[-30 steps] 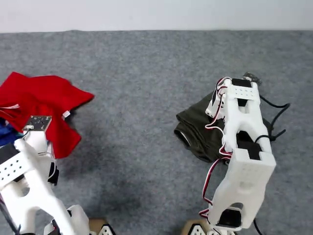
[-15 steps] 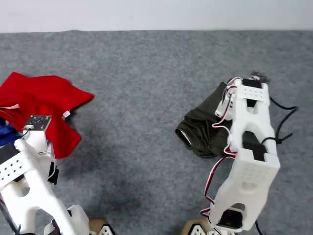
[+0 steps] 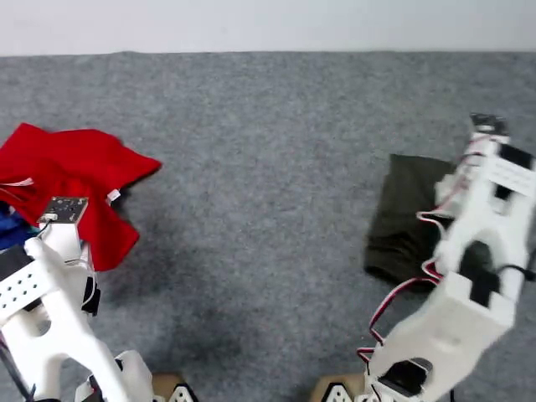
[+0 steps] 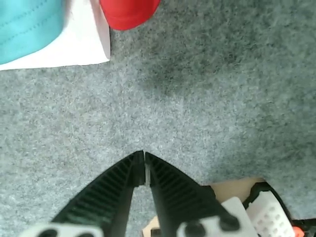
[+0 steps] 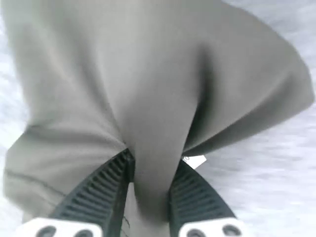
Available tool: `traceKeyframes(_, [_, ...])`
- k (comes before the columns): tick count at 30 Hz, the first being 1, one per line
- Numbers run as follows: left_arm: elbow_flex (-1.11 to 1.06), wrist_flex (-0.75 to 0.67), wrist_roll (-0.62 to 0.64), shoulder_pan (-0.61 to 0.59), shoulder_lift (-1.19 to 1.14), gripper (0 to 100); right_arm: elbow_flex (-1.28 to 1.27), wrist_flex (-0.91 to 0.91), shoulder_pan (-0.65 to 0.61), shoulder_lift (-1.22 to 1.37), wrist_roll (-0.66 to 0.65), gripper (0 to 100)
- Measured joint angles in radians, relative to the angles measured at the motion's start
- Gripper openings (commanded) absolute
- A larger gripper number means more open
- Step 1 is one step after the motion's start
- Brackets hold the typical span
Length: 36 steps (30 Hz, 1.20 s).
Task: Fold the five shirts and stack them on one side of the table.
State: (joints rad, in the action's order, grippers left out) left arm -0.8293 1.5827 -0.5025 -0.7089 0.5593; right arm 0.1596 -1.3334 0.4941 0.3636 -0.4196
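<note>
Olive shirt point(image 3: 406, 218) lying lengthwise front-to-back, pinched by right gripper point(image 5: 153, 159), left gripper point(image 4: 144, 156) clenched

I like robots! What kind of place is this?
Probably a robot lab's practice table: grey carpeted tabletop, the white left arm and right arm, a red shirt awaiting folding.
</note>
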Motion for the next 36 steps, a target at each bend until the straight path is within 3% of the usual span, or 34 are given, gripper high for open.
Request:
traceKeyframes(5, [0.000, 0.000, 0.000, 0.000, 0.000, 0, 0.000, 0.044, 0.143, -0.020, -0.226, 0.9])
traceKeyframes(14, [0.000, 0.000, 0.000, 0.000, 0.000, 0, -0.002, 0.227, 0.295, 0.026, -0.377, 1.6])
traceKeyframes(23, [0.000, 0.000, 0.000, 0.000, 0.000, 0, -0.002, 0.238, 0.321, 0.014, -0.348, 22.2])
traceKeyframes(29, [0.000, 0.000, 0.000, 0.000, 0.000, 0, -0.002, 0.150, 0.321, -0.115, -0.269, 23.3])
traceKeyframes(36, [0.000, 0.000, 0.000, 0.000, 0.000, 0, -0.002, -0.144, 0.245, -0.236, -0.259, 23.3])
